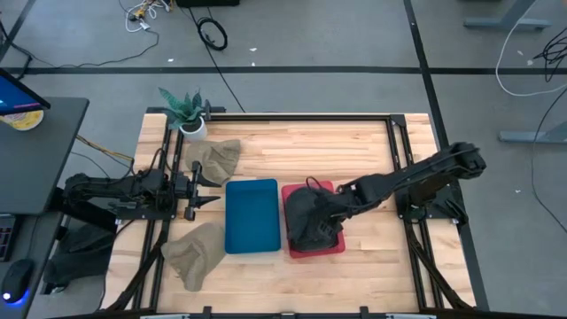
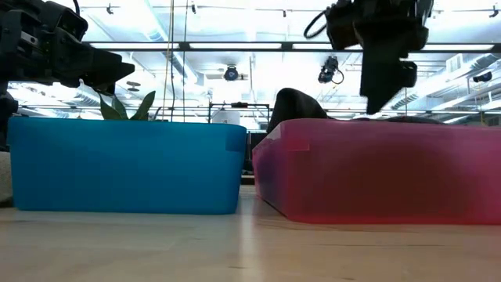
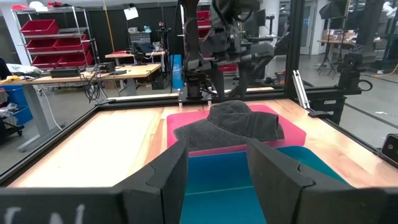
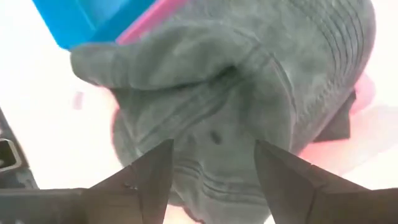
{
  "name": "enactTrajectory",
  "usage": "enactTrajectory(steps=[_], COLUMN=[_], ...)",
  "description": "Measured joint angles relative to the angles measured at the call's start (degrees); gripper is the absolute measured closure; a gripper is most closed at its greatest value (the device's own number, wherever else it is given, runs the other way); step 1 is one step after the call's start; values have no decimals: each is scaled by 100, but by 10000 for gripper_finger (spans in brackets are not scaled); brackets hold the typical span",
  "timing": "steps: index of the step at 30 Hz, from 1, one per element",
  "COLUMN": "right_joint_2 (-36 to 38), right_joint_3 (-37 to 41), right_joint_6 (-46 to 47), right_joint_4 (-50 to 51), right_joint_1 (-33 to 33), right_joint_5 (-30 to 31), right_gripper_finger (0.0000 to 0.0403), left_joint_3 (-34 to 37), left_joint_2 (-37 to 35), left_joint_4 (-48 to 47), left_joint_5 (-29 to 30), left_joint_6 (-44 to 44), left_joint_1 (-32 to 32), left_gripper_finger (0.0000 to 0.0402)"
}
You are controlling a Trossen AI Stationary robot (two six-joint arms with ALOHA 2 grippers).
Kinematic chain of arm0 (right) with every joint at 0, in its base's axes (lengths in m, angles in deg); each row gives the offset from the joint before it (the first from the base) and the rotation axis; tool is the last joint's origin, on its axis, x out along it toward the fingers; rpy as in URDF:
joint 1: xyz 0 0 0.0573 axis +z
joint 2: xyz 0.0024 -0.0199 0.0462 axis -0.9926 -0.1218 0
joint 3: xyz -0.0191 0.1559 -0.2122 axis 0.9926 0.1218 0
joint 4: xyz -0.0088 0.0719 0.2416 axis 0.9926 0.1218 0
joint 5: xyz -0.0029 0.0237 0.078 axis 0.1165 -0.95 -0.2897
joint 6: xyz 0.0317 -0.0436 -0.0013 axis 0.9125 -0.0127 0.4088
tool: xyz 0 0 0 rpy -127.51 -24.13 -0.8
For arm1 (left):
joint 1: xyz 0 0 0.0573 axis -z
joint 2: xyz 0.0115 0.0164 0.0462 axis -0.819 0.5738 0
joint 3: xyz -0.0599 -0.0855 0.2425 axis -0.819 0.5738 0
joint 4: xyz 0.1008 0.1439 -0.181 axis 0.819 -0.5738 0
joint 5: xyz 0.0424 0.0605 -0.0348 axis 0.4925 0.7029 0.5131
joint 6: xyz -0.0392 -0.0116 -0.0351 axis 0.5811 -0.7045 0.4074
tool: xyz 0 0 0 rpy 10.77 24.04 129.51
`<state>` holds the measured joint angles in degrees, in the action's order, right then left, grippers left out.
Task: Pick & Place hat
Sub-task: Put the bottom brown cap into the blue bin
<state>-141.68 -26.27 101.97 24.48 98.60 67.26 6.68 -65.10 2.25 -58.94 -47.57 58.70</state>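
- Wood table [image 1: 354, 151] fills the middle of the high view, grey floor with cables around it; a potted plant [image 1: 188, 113] stands at its upper left.
- Dark hat [image 1: 312, 221] lies in the red bin [image 1: 330, 248], draped over the rim beside the blue bin [image 1: 252, 215].
- Right gripper [image 1: 339, 206] hovers above the hat, fingers spread, released.
- Left gripper [image 1: 209, 188] waits left of the blue bin, fingers apart, empty.
- Two tan hats [image 1: 197, 251] lie at the left.
- Low view: bin walls hide most of the hat.
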Motion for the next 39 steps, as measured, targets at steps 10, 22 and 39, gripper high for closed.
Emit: enactTrajectory(steps=[10, 22, 39], right_joint_2=[74, 83, 1041], right_joint_3=[-9, -11, -11], right_joint_6=[-48, -1282, -3656], right_joint_4=[-888, -2218, -2481], right_joint_1=[0, -232, -906], right_joint_5=[-26, -64, -107], right_gripper_finger=[179, 179, 179], left_joint_3=[1, 0, 1], left_joint_2=[0, 0, -2], left_joint_4=[0, 1, 2], left_joint_5=[0, 1, 0], left_joint_6=[0, 1, 184], left_joint_1=[-2, 1, -2], left_gripper_finger=[232, 232, 232])
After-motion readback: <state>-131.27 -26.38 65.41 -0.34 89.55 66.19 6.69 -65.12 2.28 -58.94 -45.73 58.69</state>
